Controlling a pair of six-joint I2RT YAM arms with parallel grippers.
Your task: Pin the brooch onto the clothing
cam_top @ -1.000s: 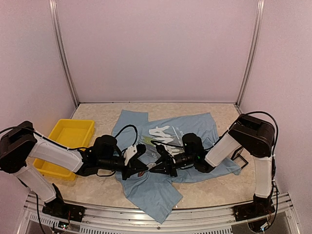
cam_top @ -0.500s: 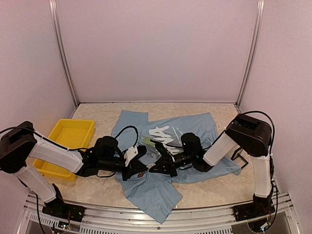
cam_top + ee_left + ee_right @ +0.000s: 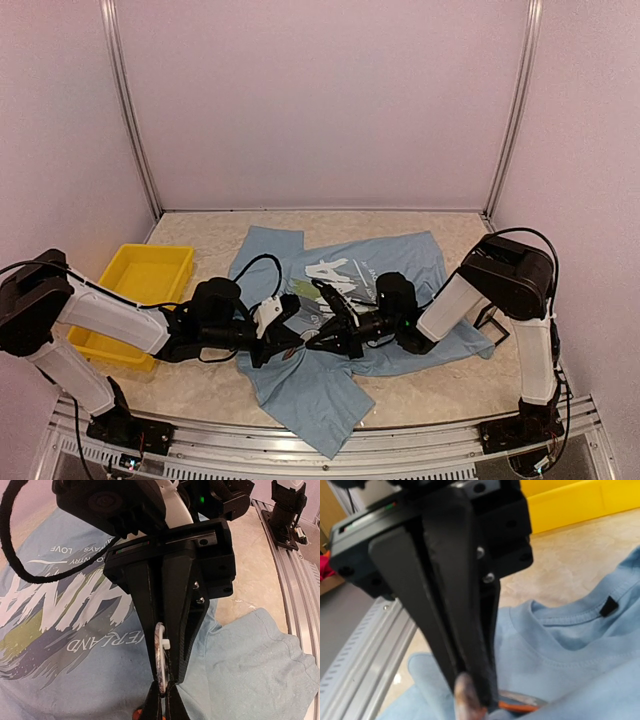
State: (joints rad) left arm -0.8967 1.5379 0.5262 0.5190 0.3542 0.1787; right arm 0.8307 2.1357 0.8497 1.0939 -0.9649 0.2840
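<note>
The clothing (image 3: 400, 262), a light blue T-shirt with white "CHINA" lettering, lies crumpled on the table; it also fills the left wrist view (image 3: 250, 655) and shows in the right wrist view (image 3: 560, 645). My two grippers meet tip to tip above its upper chest. The brooch (image 3: 159, 655), a thin round disc seen edge-on with a white clasp, stands between them. The right gripper (image 3: 167, 672) is shut on its upper part. The left gripper (image 3: 163, 694) is shut on its lower edge. In the right wrist view the brooch (image 3: 466, 695) is a blur at the finger ends. A small orange-edged piece (image 3: 520, 707) lies just beneath on the fabric.
A yellow bin (image 3: 150, 275) stands at the left, beside the left arm. The metal rail (image 3: 300, 440) runs along the near edge, with one of the shirt's sleeves hanging over it. Pale walls close in the back and both sides.
The right gripper's jaws have closed the last bit and its wrist has shifted slightly to the left. The left arm holds still.
</note>
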